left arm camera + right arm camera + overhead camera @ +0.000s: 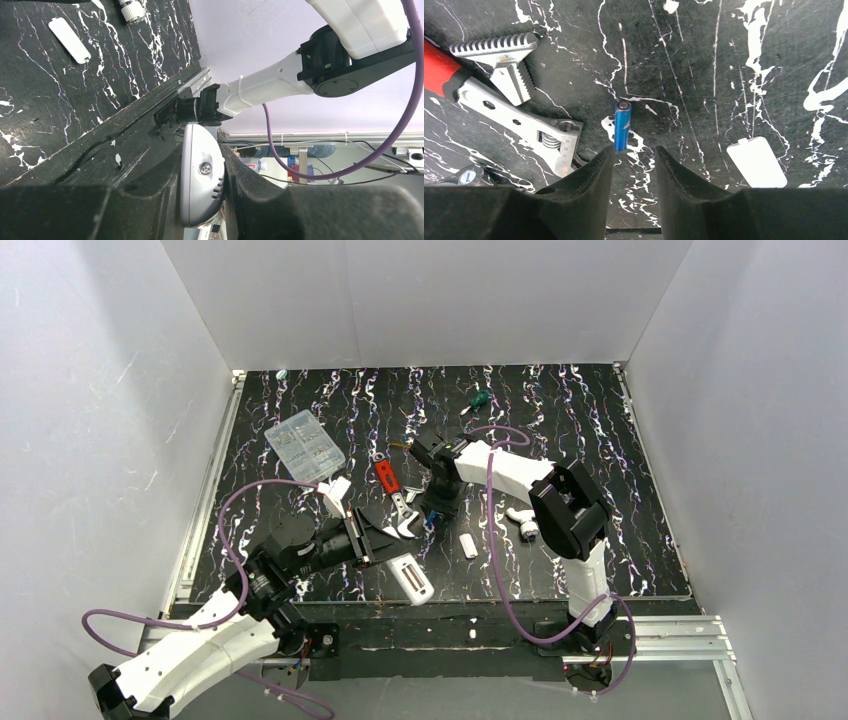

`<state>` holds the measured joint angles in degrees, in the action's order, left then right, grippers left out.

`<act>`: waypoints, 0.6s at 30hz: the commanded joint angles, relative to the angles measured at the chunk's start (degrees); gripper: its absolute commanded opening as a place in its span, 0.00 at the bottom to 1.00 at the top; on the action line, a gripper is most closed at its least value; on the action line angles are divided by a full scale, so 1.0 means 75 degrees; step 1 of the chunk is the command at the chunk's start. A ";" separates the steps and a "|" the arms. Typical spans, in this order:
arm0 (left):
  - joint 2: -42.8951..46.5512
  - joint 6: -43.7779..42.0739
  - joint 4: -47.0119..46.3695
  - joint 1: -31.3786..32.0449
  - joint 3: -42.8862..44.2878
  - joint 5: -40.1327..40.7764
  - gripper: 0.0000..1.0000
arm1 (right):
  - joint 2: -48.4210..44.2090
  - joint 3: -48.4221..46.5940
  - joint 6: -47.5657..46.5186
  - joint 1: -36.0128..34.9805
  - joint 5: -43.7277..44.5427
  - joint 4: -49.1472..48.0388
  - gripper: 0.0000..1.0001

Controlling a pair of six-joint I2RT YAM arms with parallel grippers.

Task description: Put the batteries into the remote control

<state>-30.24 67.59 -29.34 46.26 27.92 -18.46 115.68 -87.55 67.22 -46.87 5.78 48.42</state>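
Observation:
The white remote control [411, 579] hangs over the table's near edge, and my left gripper [392, 558] is shut on it. In the left wrist view the remote control [199, 187] shows end-on, squeezed between the two black fingers of the left gripper [200, 150]. One blue battery [622, 125] lies on the black mat just beyond the left fingertip of my right gripper [633, 150], which is open with nothing between its fingers. From above, the right gripper [432, 513] points down at the battery [428, 524], beside the wrench's head.
A red-handled adjustable wrench [519, 107] lies left of the battery. A white battery cover [756, 162] lies to its right, in the top view at cover [468, 545]. A white pipe fitting [522, 521], a clear parts box [304, 445] and a green screwdriver [479, 400] lie farther off.

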 commanded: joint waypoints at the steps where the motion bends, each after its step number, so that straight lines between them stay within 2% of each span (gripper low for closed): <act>1: 0.0174 -0.0117 -0.0254 0.0029 0.0219 -0.0100 0.00 | 0.0148 -0.0269 0.0129 0.0004 -0.0109 -0.0039 0.44; 11: 0.0275 -0.0147 -0.0176 0.0026 0.0237 -0.0070 0.00 | 0.0872 -0.1042 0.0158 0.0047 -0.0172 0.0752 0.41; 18: 0.0364 -0.0176 -0.0113 0.0030 0.0237 -0.0009 0.00 | 0.0957 -0.0893 0.0374 0.0219 -0.0424 0.0887 0.37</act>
<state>-28.73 67.05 -27.88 46.26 27.92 -18.37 122.21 -93.60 68.18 -46.15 3.55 51.83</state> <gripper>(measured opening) 0.248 0.390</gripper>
